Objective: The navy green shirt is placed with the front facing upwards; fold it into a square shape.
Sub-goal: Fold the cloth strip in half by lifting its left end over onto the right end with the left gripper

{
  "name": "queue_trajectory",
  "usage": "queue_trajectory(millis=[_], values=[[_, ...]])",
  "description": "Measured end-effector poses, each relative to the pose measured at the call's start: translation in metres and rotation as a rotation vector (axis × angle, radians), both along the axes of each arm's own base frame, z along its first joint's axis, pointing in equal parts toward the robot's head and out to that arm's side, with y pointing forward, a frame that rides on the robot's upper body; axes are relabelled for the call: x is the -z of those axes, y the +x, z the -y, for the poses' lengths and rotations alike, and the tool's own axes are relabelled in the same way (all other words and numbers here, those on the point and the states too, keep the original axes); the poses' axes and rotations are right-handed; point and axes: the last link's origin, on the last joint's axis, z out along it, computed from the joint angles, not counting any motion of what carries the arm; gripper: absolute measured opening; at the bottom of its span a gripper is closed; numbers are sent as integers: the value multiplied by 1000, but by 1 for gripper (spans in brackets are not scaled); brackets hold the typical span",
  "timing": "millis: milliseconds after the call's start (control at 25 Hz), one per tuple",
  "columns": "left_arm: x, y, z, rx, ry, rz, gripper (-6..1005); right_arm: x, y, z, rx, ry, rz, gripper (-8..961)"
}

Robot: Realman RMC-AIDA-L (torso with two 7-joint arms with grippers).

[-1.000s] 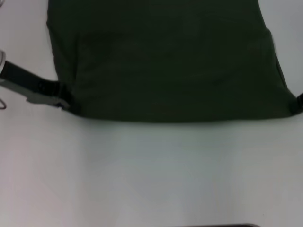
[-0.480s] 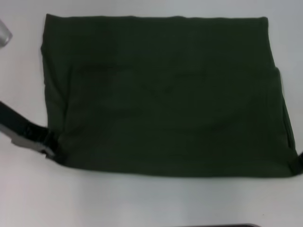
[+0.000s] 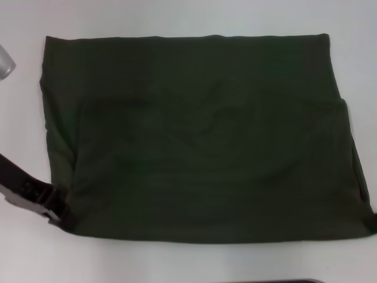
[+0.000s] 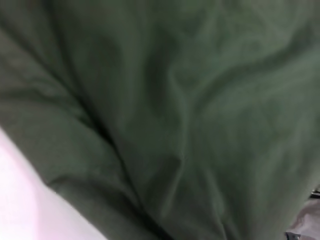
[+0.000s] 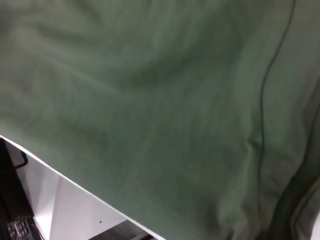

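The navy green shirt [image 3: 200, 135] lies on the white table [image 3: 177, 262] as a wide, smooth rectangle with only plain fabric showing. My left gripper [image 3: 63, 217] is at its near left corner, shut on the cloth. Only a dark tip of my right gripper [image 3: 373, 217] shows, at the near right corner by the picture's edge, also holding the cloth. Both wrist views are filled with green shirt fabric [image 4: 190, 110] [image 5: 150, 100] seen from very close.
A shiny grey object [image 3: 5, 62] pokes in at the far left. A dark strip [image 3: 283, 281] runs along the near edge of the head view. In the right wrist view the table's edge and dark gear [image 5: 12, 210] show beside the shirt.
The whole shirt has slid toward me across the table, and both grippers have come back with its near corners. Its far edge is now in view.
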Motion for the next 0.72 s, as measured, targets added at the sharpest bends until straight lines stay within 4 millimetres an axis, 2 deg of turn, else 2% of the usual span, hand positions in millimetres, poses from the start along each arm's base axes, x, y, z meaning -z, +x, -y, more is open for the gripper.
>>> queue_trajectory(millis=[160,440,720], values=[[-10,10,-13,34,22,7,6,-17,-11,-20,-57,67,-37,52],[-23,28,-58,62,181,5,6,-55,-38,-67,-156,252,-81,53],[-20,32,-101,33,372,-83,7,-70,-50,-102,-193,387,-1,52]])
